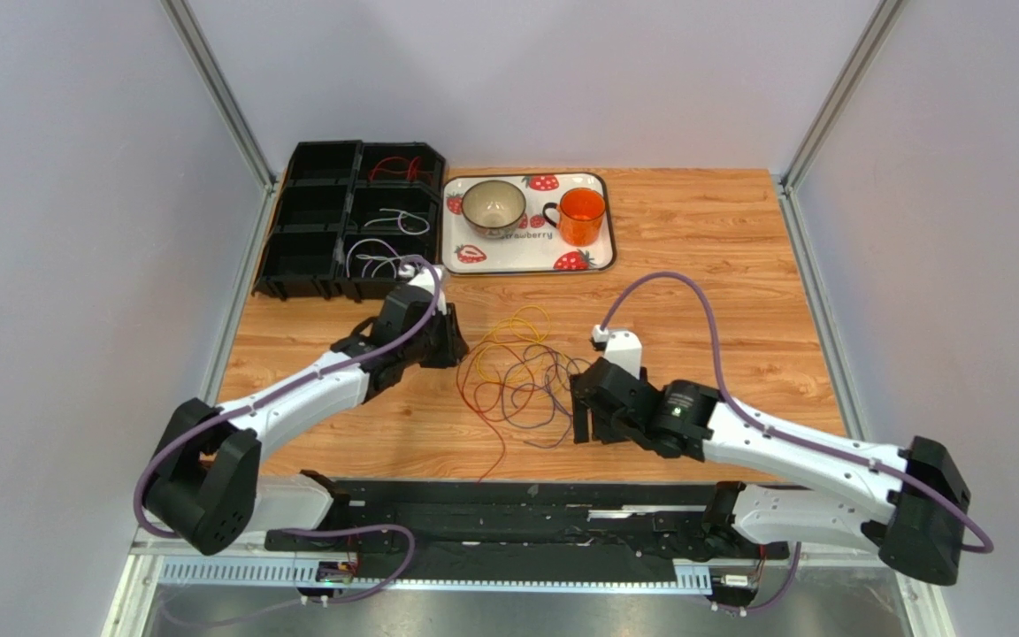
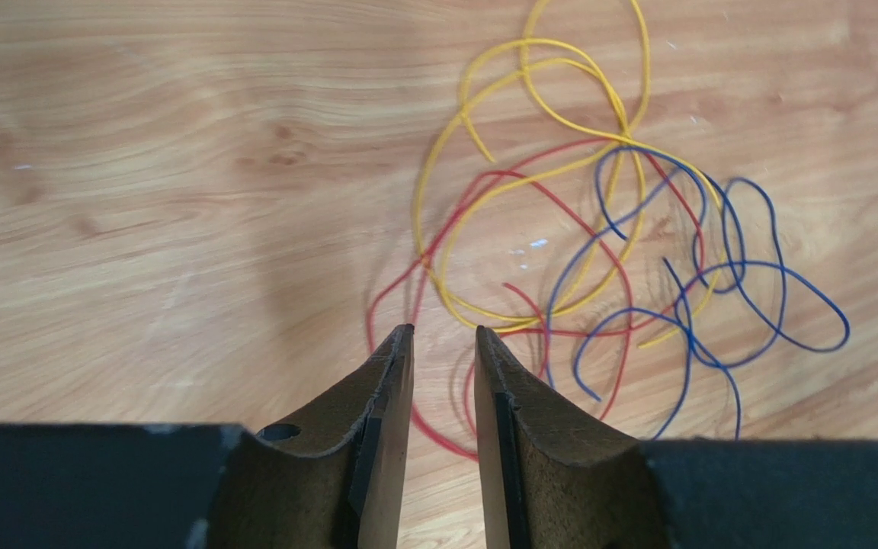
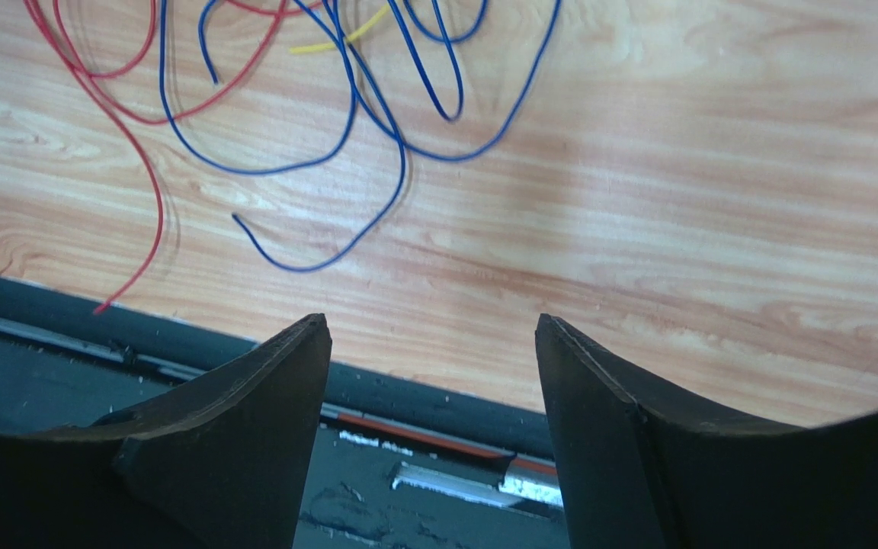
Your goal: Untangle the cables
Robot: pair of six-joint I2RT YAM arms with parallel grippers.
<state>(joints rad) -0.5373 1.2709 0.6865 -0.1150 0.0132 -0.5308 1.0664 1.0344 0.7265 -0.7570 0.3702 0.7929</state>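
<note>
A loose tangle of cables (image 1: 515,378) in red, yellow and blue lies on the wooden table between the arms. In the left wrist view the tangle (image 2: 627,246) shows yellow, red and blue loops. My left gripper (image 1: 446,339) hangs at the tangle's left edge. Its jaws (image 2: 444,332) stand a narrow gap apart with nothing between them; a red strand lies on the table below. My right gripper (image 1: 581,412) is at the tangle's right near side, open wide and empty (image 3: 432,326). A blue strand (image 3: 260,172) and a red strand (image 3: 161,217) lie beyond it.
A black compartment bin (image 1: 292,252) at the back left holds white strands (image 1: 395,219) and a red one (image 1: 395,167). A strawberry tray (image 1: 528,259) beside it carries a bowl (image 1: 494,205) and an orange cup (image 1: 583,214). A black rail (image 1: 515,524) runs along the near edge.
</note>
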